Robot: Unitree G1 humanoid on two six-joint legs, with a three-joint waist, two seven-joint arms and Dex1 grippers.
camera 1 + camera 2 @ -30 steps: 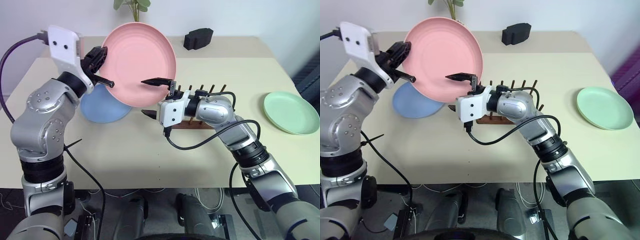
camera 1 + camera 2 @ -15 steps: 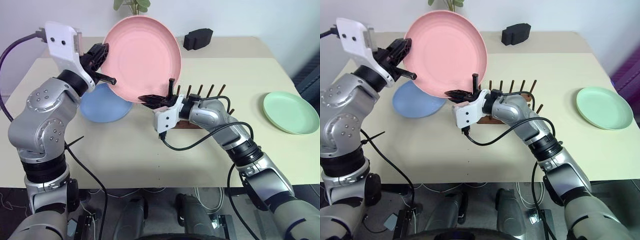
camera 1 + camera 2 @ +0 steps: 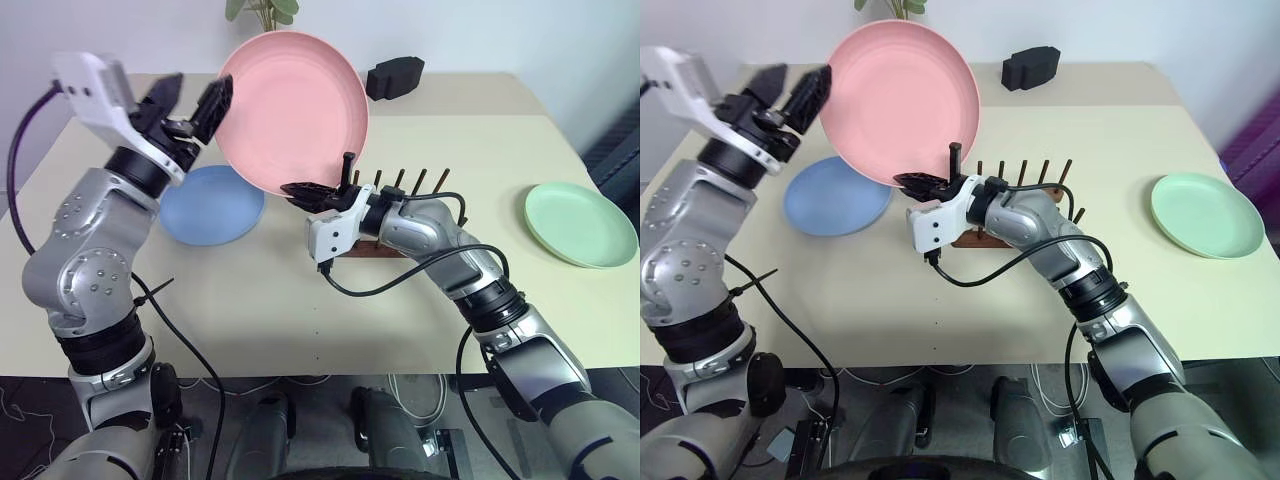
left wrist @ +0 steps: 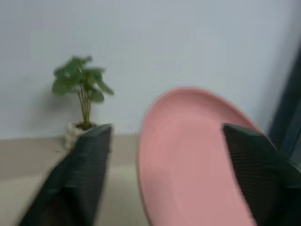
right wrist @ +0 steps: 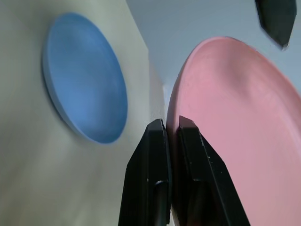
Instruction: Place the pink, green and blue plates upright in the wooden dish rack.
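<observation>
Plates sit in three places in the left eye view: the pink plate point(image 3: 293, 110) is held up on edge above the worktop point(image 3: 300, 290), the blue plate point(image 3: 210, 204) lies flat beneath it, and the green plate point(image 3: 581, 224) lies flat well apart on the right side. The right tool point(image 3: 318, 188) is closed on the pink plate's lower rim, just beside the wooden dish rack point(image 3: 400, 215), whose pegs stand empty. The left tool point(image 3: 188, 105) stands with its fingers spread wide beside the plate's left rim, not gripping it. A black block point(image 3: 396, 76) and a small plant point(image 3: 264, 12) sit at the far edge. In the right eye view the same layout shows, with the pink plate tilted slightly back. The left wrist view shows that tool's two dark fingers point(image 4: 80, 179) well apart, the pink rim between them but untouched. The right wrist view shows both fingers point(image 5: 150, 179) pinching the rim tight. My judgement: the plate looks stiff, light and smooth, so a single rim pinch could let it swing or slip; a hold low on the rim, with the disc kept vertical, suits sliding it between pegs.
</observation>
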